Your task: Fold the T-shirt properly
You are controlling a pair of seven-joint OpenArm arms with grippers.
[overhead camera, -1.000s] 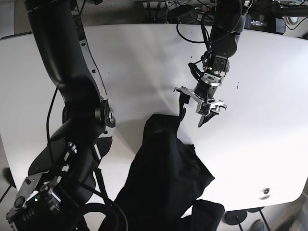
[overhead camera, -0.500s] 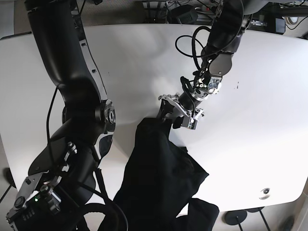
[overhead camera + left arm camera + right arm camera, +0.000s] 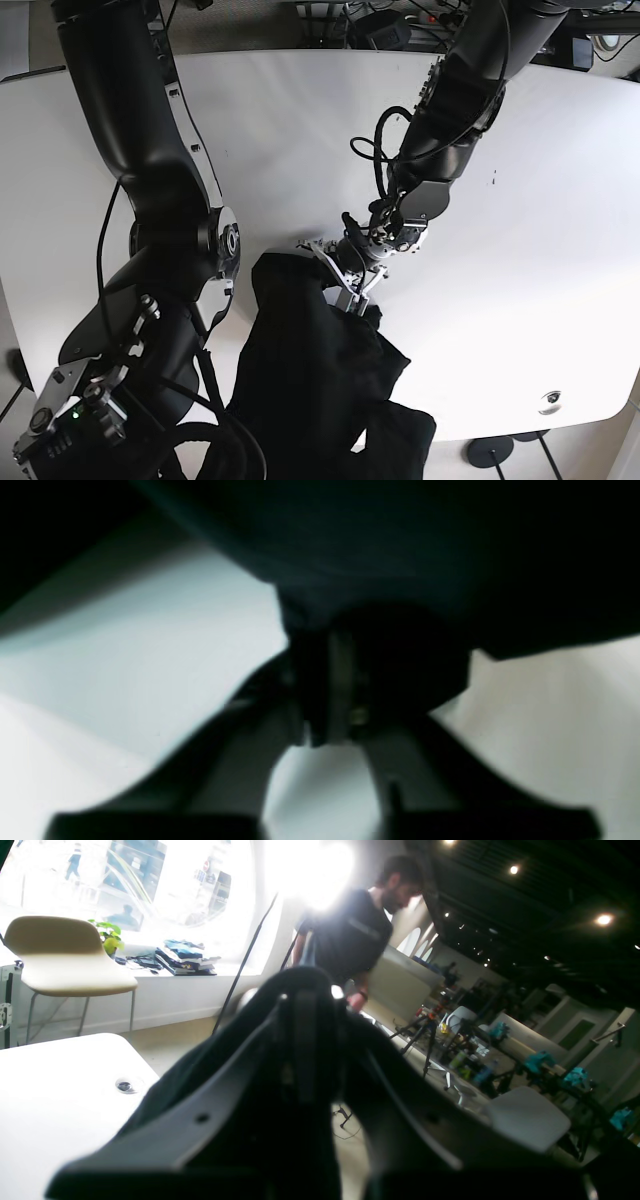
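Observation:
The black T-shirt hangs from my raised right gripper, its lower end near the table top. My left gripper is at the shirt's lower end. In the blurred left wrist view its fingertips are closed together with dark T-shirt cloth bunched right above them. In the right wrist view my right gripper points up into the room, its fingers closed with black cloth draped around them. In the base view the right gripper is hidden at the front left, behind its own arm.
The white table has a small round grommet near its front right corner, also seen in the right wrist view. Cables lie at the far edge. A person and a chair stand beyond the table.
My left gripper has moved left and toward the front, coming down open onto the shirt's lower end and closing there. The whole shirt has shifted left. The right arm has stayed put.

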